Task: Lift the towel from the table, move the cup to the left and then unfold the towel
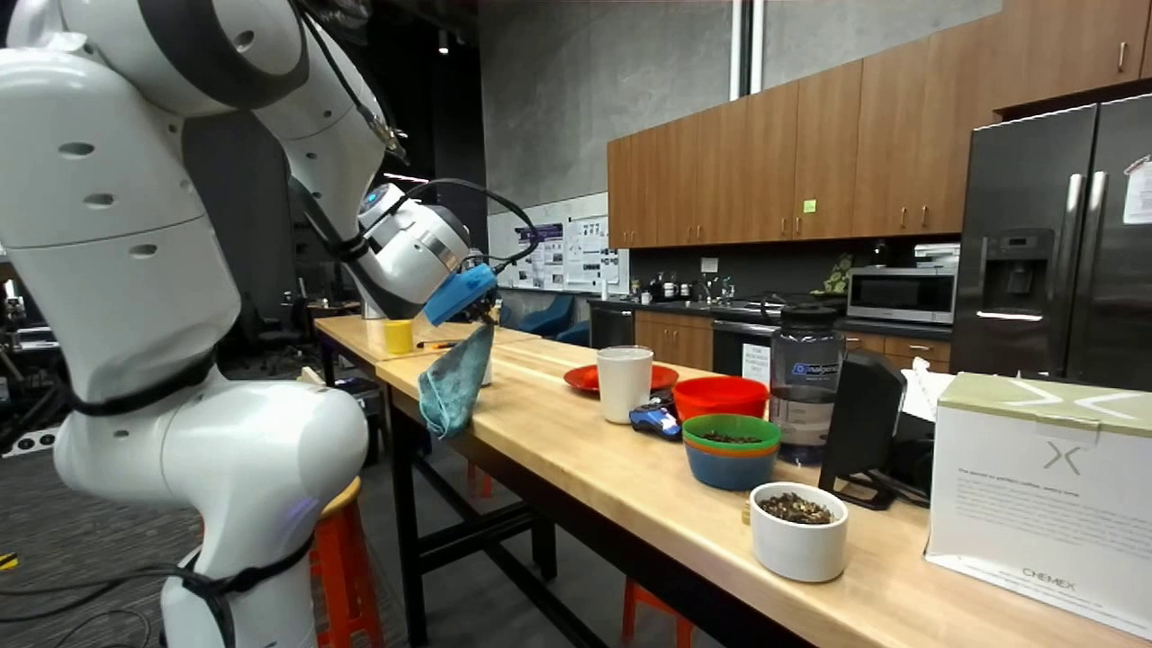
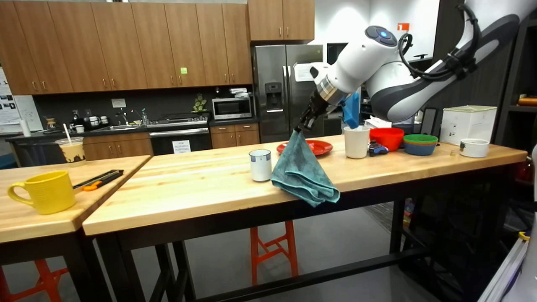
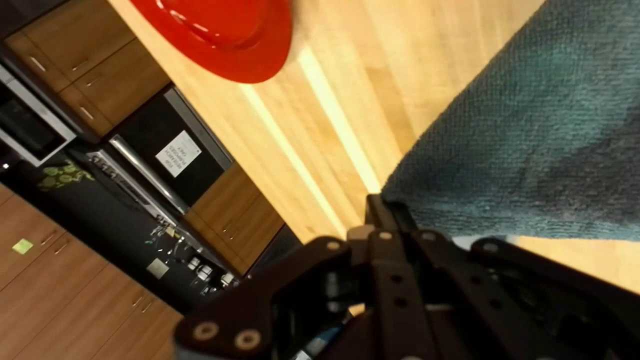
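Observation:
The teal-blue towel (image 2: 305, 173) (image 1: 456, 387) hangs by one corner from my gripper (image 2: 298, 128) (image 3: 386, 199), whose fingers are shut on it. It widens downward into loose folds, and its lower end overlaps the near edge of the table (image 2: 188, 188) in both exterior views. Whether it touches the wood I cannot tell. A white cup (image 2: 260, 165) with a blue-patterned rim stands upright on the table, beside the towel in an exterior view. From another angle the towel hides most of that cup (image 1: 488, 373). Cloth fills the right of the wrist view (image 3: 540, 140).
A red plate (image 2: 315, 147) lies behind the towel. Farther along stand a tall white container (image 1: 625, 384), red bowl (image 1: 720, 396), stacked bowls (image 1: 731, 454), water bottle (image 1: 805, 387), small white bowl (image 1: 798, 535) and box (image 1: 1044, 504). A yellow mug (image 2: 49, 192) stands on the adjoining table.

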Motion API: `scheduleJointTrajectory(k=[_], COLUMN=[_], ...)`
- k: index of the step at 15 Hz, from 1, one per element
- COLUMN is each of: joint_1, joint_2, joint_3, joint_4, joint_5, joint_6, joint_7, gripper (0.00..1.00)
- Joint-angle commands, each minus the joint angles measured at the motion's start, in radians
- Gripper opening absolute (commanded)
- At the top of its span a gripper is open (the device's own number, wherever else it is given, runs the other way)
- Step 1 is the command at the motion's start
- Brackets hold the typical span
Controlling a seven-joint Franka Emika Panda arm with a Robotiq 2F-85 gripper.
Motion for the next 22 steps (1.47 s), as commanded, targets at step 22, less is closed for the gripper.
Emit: scheduleJointTrajectory(k=[22], joint_1=[-0.267], joint_2=[-0.289], joint_3=[0.082], joint_4=[-0.426], joint_5=[0.064], joint_6=[-0.299], joint_7=[-0.114], gripper=[0.00])
